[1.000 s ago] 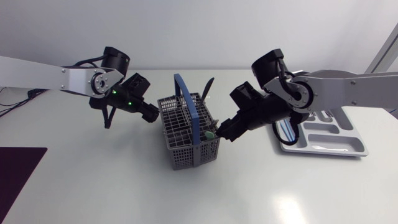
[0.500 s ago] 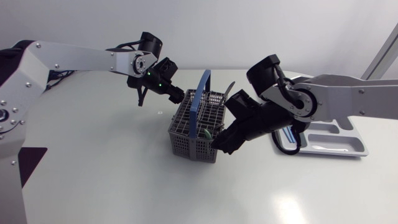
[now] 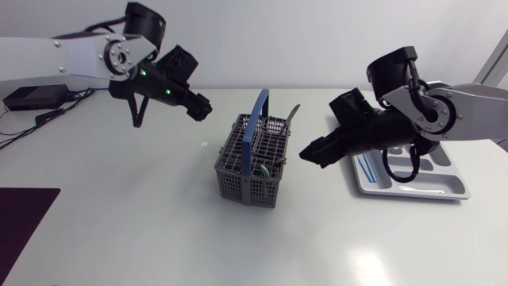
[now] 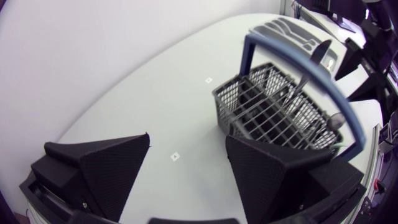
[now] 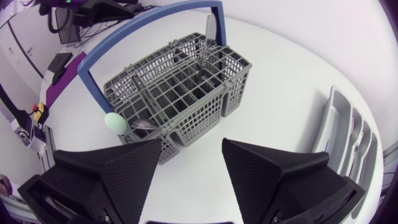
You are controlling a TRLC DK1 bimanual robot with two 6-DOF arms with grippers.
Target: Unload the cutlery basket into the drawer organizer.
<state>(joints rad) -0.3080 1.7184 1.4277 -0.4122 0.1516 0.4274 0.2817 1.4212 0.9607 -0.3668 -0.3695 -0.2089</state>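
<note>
The grey cutlery basket [image 3: 252, 163] with a blue arched handle [image 3: 255, 127] stands mid-table. A metal utensil [image 3: 292, 114] sticks up from it, and a green-handled piece [image 3: 262, 169] lies at its near side. The grey drawer organizer [image 3: 413, 176] sits to the right. My left gripper [image 3: 202, 107] hangs up and left of the basket, open and empty [image 4: 186, 162], with the basket [image 4: 280, 112] ahead of it. Just right of the basket, my right gripper [image 3: 305, 152] is open with nothing between its fingers [image 5: 189, 168]. The basket [image 5: 174, 93] and green tip [image 5: 115, 122] lie ahead of it.
Blue-handled pieces [image 3: 367, 167] lie in the organizer's left compartment. A dark purple mat [image 3: 24, 218] covers the table's front left corner. The organizer [image 5: 345, 137] lies beside my right gripper.
The basket turned and shifted slightly right, then stayed put. My left gripper pulled up and left away from it. My right gripper backed off to the right, out of the basket.
</note>
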